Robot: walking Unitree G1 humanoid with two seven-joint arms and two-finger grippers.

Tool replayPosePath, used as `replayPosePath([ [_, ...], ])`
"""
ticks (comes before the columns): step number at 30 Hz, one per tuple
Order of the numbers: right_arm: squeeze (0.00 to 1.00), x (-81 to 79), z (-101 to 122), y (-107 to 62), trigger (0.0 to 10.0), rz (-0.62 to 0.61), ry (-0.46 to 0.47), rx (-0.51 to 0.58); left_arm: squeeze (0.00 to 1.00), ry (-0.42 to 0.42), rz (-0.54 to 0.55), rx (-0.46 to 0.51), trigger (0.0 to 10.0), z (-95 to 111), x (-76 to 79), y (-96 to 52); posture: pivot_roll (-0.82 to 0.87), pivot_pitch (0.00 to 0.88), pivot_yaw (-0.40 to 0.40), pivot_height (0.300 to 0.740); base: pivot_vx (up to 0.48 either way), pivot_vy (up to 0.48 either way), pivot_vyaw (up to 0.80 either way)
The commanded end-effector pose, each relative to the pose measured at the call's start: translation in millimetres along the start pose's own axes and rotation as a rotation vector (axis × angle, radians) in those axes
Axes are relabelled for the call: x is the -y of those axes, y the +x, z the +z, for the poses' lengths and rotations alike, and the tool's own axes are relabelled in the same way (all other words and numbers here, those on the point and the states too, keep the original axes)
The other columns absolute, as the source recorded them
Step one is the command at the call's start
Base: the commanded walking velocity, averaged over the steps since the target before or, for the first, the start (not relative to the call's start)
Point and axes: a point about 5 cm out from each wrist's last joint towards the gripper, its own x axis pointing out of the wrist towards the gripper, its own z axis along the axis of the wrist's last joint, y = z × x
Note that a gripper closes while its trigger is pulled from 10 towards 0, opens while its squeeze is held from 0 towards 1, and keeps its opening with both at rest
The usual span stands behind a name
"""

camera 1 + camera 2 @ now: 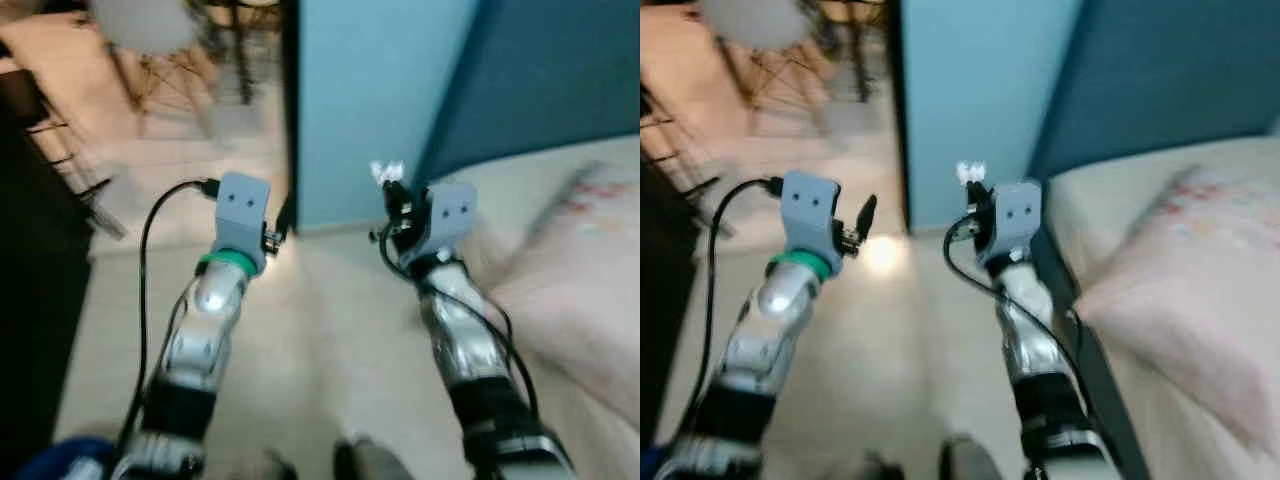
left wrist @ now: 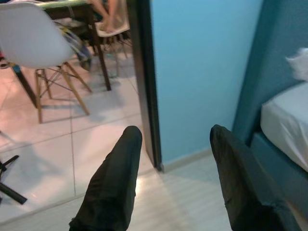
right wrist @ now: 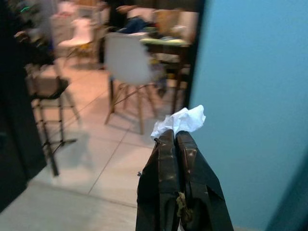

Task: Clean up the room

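From the head views, both silver arms reach forward over a pale floor [image 1: 330, 330]. The right gripper [image 1: 392, 190] is raised in front of a light blue wall [image 1: 370, 100], and a crumpled white tissue [image 1: 386, 172] sticks out above its tips. The left gripper [image 1: 862, 222] is held up at about the same height, near a dark door frame [image 1: 290, 110]. A bed [image 1: 1180, 260] with a pale, faintly patterned cover lies along the robot's right side, against a darker blue wall [image 1: 1180, 80]. Beyond the doorway stands a white chair [image 1: 145, 30] on wooden legs; the picture is blurred.

In the left wrist view, the two black fingers [image 2: 115, 178] stand well apart with nothing between them, pointing at the foot of the blue wall and the door frame. The white chair and a table [image 2: 67, 6] stand on the tiled floor beyond, and a corner of the bed shows to one side.

In the right wrist view, the black fingers [image 3: 166, 168] are pressed together, pinching the white tissue [image 3: 180, 120] at their tips. Behind it are the blue wall, the white chair, the table and a dark stand [image 3: 50, 96].
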Motion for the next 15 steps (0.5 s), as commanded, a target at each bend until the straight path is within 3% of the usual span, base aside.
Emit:
replayPosePath([
  [1, 0.00, -6.6, -13, -8.0, 10.0, 0.039, -0.007, -0.052, 0.00, 0.010, -0.020, -0.057, 10.0, -14, -0.2, -8.5, 0.00, 0.000, 0.019, 0.708, 0.000, 0.000, 0.79],
  [6, 0.00, -13.1, -31, -19.2, 10.0, 0.080, -0.003, -0.125, 0.00, 0.042, -0.025, -0.138, 10.0, -35, -3.0, -21.2, -0.01, 0.000, 0.027, 0.708, 0.000, 0.000, 0.79],
  [8, 0.00, -20.2, -37, -25.2, 10.0, 0.103, 0.035, -0.149, 0.00, 0.049, -0.016, -0.181, 10.0, -46, -5.8, -32.9, 0.00, 0.000, 0.038, 0.708, 0.000, 0.000, 0.79],
  [10, 0.00, -20.2, -37, -25.2, 10.0, 0.103, 0.035, -0.149, 0.00, 0.049, -0.016, -0.181, 10.0, -46, -5.8, -32.9, 0.00, 0.000, 0.038, 0.708, 0.000, 0.000, 0.79],
  [13, 0.00, -34.9, -36, -24.2, 10.0, 0.138, 0.118, -0.132, 0.00, 0.052, -0.005, -0.207, 10.0, -51, -8.4, -41.4, 0.01, 0.000, 0.044, 0.708, 0.000, 0.000, 0.79],
  [15, 0.00, -37.5, -35, -23.2, 10.0, 0.146, 0.126, -0.126, 0.00, 0.052, -0.004, -0.207, 10.0, -51, -8.7, -41.0, 0.01, 0.000, 0.045, 0.708, 0.000, 0.000, 0.79],
])
